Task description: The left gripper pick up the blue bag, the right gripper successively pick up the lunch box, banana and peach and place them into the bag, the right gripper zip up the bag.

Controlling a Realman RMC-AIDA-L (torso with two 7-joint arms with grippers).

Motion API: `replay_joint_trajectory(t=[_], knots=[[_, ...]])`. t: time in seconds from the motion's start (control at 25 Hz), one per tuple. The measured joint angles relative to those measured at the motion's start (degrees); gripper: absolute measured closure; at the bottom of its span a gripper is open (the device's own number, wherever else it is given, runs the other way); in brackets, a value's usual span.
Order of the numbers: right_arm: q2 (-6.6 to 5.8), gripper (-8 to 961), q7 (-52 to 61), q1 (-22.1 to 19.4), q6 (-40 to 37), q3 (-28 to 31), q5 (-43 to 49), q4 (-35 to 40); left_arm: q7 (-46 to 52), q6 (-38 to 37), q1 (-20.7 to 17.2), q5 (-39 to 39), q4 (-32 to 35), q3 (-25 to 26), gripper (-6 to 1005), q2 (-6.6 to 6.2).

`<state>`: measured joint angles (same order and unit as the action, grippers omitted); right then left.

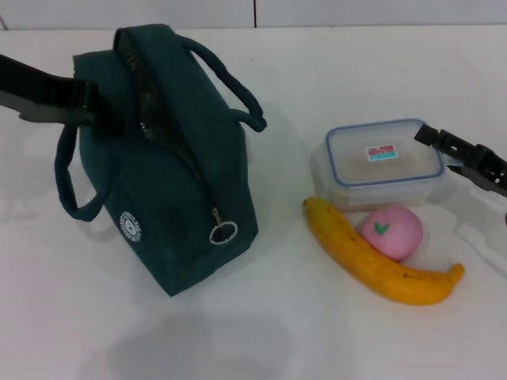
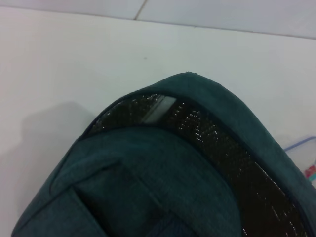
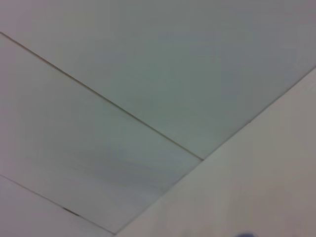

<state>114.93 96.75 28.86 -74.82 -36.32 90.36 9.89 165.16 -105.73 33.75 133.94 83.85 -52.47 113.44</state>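
At nine o'clock on the table (image 1: 261,332), the blue bag (image 1: 170,198) is standing unzipped, the left end effector (image 1: 89,107) gripping its rear edge. At three o'clock, lunch box (image 1: 384,162), banana (image 1: 372,257) and peach (image 1: 392,231) are waiting; the right end effector (image 1: 432,136), jaws open, is nearing the box. Next: grasping it.

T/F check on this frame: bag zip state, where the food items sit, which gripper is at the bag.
1. The blue bag is zipped shut. False: its top gapes open, lining showing.
2. The lunch box is on the table. True.
3. The peach is inside the bag. False: it sits beside the banana.
4. The left gripper is at the bag's upper edge. True.
5. The right gripper holds the banana. False: it is by the lunch box corner.
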Motion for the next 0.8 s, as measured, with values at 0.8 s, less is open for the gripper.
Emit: replay_joint_trajectory(t=[0.8], knots=[[-0.04,119,16.7,1.57,-4.6,0.02,-0.01,0.0,-4.91,0.33,1.53,-0.44,-5.25,-0.53,968,2.36]])
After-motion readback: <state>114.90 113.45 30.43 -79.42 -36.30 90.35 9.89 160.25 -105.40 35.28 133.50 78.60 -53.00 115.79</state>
